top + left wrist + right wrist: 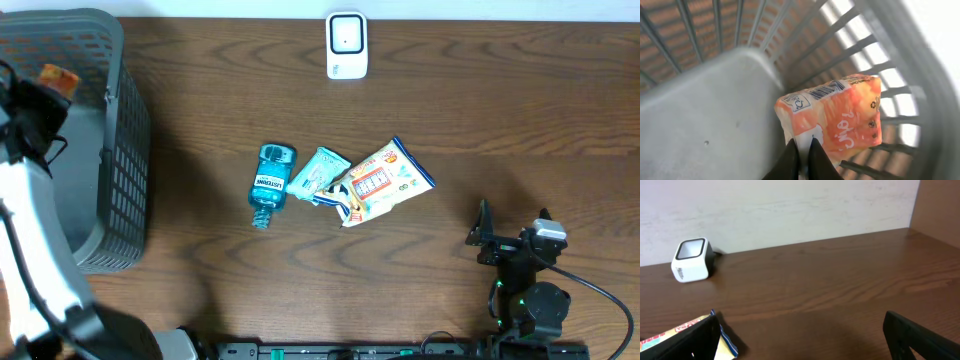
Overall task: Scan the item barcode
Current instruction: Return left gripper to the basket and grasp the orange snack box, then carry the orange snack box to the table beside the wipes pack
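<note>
From above, the gray basket (115, 150) stands at the left end of the table (480, 110). The left arm (30, 230) reaches into it, and an orange packet (58, 76) is at the arm's tip. The white scanner (347, 45) stands at the far edge. A blue mouthwash bottle (271, 185), a teal packet (318, 175) and a snack bag (385, 180) lie close together in the middle. The right arm (520, 260) rests near the front right.

In the left wrist view, the left fingers (789, 157) are clenched on the lower edge of the orange packet inside the basket; its barcode (822, 91) faces the camera.

In the right wrist view, the right fingers (920, 335) stand wide apart and grasp nothing. The scanner is far ahead at the left.
</note>
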Controlling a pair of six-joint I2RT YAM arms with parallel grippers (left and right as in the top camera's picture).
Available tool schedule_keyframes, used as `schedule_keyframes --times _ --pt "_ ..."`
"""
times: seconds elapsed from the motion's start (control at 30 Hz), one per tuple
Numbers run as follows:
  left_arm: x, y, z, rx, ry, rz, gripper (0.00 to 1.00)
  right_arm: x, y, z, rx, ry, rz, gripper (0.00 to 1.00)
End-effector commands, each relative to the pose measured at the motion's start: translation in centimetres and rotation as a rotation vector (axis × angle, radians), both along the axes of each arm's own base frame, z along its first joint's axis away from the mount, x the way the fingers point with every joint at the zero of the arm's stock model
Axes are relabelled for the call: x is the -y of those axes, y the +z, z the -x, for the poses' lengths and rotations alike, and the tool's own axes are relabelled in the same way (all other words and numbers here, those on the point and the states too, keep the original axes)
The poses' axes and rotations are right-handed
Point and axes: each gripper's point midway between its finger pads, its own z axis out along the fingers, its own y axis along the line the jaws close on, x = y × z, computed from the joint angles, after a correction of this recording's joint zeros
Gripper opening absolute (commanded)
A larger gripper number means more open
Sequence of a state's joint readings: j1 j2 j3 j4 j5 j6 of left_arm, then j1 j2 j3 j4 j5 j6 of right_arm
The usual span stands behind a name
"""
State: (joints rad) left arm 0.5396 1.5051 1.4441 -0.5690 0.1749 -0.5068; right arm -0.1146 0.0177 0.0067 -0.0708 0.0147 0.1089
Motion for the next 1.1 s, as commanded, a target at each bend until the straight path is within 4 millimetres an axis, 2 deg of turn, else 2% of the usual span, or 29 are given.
schedule_keyframes --times 0.0,0.1,0.17,0.23,0.33,0.5,0.6,0.7,1.07 --pt "1.1 4.8 1.8 0.105 0.008 -0.05 0.07 0.2 -0.1 0.0 -0.004 -0.007 0.013 0.99" --pt "2.3 7.7 3.4 0.172 0.015 -0.068 0.07 0.2 -0.1 0.0 -0.004 -0.007 0.013 0.99" --pt "4.0 9.3 4.1 0.216 -0.028 -0.058 0.07 0.2 -0.1 0.0 -0.004 -0.007 0.013 0.99" --pt "7.2 10.5 4.4 0.26 -0.14 -0.015 0.07 0.2 -0.1 0.0 -0.004 -0.007 0.013 0.99" --pt "12.0 10.6 4.9 0.257 -0.296 0.053 0.07 0.2 -0.1 0.0 -0.004 -0.008 0.013 0.99" --pt "18.8 8.0 5.2 0.14 -0.525 0.081 0.07 0.2 -0.1 0.0 -0.004 -0.007 0.012 0.99" --pt "23.4 5.9 5.0 0.076 -0.68 0.089 0.07 0.2 -0.1 0.0 -0.004 -0.007 0.012 0.99" --pt "27.0 4.0 5.1 0.021 -0.813 0.08 0.07 0.2 -0.1 0.0 -0.004 -0.007 0.013 0.99" --pt "38.1 -5.2 4.5 -0.233 -1.08 0.057 0.07 0.2 -0.1 0.0 -0.004 -0.007 0.012 0.99"
